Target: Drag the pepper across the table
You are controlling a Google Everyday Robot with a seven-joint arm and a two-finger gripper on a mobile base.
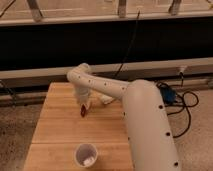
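Dark wall (60,45), pale baseboard ledge (30,75), speckled floor (15,120), black cables (187,107) at right

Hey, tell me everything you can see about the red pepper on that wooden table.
The pepper is a small, slim red piece, chili-shaped and smooth-looking. It is held nearly upright, slightly tilted, in the gripper, which covers its upper end. Its lower tip points down at the table; whether it touches the wood cannot be told. It sits over the far middle part of the tabletop, beyond the white cup and beside the arm.
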